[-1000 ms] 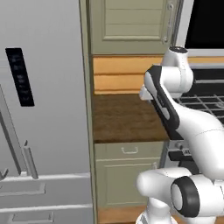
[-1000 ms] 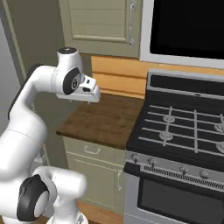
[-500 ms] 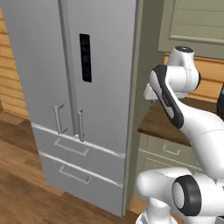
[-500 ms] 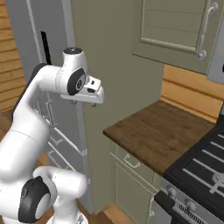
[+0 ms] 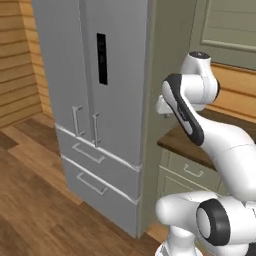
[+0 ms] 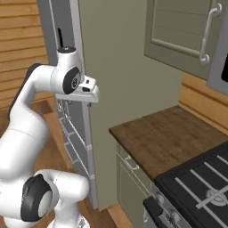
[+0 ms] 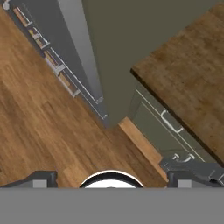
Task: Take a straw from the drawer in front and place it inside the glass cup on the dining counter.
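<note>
The gripper (image 7: 109, 179) hangs in mid-air, pointing down at the wood plank floor (image 7: 39, 131), its two dark fingertips (image 7: 41, 178) spread wide at the lower edge of the hand view with nothing between them. In the right base view the hand (image 6: 84, 91) sits level with the upper part of the refrigerator, held out from the white arm (image 6: 31, 102) and touching nothing.

Directly beyond the hand stands a sage-green base cabinet (image 5: 187, 175) under a dark brown wood-grain worktop (image 6: 169, 133). At the cabinet's top, just beneath the worktop's front edge, is the drawer (image 5: 192, 170), a shallow green front with a small silver bar handle (image 7: 170, 121); it is closed. The straw cannot be seen; nothing lies on the visible part of the worktop. The worktop's left edge meets a tall green side panel (image 6: 116, 67).

Left of that panel stands the grey refrigerator (image 5: 95, 90), with two upright door handles (image 5: 85, 127), a black panel on the door and two grey drawers (image 5: 95, 172) below, all shut.

To the right, the black stove (image 6: 196, 187) adjoins the worktop's right edge. Above it, a green wall cabinet (image 6: 187, 26) with a silver handle hangs against a wooden wall strip. A plank wall (image 5: 20, 60) lies far left.
</note>
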{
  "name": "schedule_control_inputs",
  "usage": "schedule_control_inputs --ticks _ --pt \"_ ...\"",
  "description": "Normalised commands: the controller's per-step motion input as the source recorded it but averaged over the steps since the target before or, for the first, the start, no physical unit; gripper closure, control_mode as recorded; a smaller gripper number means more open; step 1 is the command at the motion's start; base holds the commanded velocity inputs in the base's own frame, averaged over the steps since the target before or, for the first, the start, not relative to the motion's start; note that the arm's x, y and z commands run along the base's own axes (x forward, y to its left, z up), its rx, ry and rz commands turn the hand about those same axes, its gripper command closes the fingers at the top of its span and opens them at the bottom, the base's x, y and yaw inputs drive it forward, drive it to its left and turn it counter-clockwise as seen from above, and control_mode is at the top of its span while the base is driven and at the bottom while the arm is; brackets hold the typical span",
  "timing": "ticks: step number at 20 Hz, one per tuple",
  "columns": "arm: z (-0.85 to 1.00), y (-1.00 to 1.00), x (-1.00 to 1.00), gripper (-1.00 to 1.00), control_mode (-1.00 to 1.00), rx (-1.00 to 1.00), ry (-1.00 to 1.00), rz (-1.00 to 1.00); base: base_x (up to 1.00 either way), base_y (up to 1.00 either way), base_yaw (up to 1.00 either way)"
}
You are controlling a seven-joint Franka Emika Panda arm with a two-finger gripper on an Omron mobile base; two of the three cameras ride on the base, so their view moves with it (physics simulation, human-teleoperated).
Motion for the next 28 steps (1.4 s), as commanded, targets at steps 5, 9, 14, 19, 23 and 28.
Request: schedule_control_inputs --ticks 5,9,14,19,23,28 --pt "0.0 0.0 0.0 -1.0 1.0 0.0 0.0 0.0 -0.38 -0.58 0.18" --pt "0.0 0.0 0.0 -1.0 1.0 0.0 0.0 0.0 -0.3 -0.59 0.21" --pt "0.0 0.0 0.0 -1.0 1.0 0.0 0.0 0.0 -0.08 -0.74 0.31" --pt "0.0 0.0 0.0 -1.0 1.0 0.0 0.0 0.0 0.0 -0.91 0.43" --pt "-0.03 -0.09 0.0 -1.0 -1.0 0.0 0.0 0.22 0.0 -0.4 0.26" --pt "-0.08 0.71 -0.09 -1.0 -1.0 -0.14 -0.01 0.1 0.0 0.0 0.0"
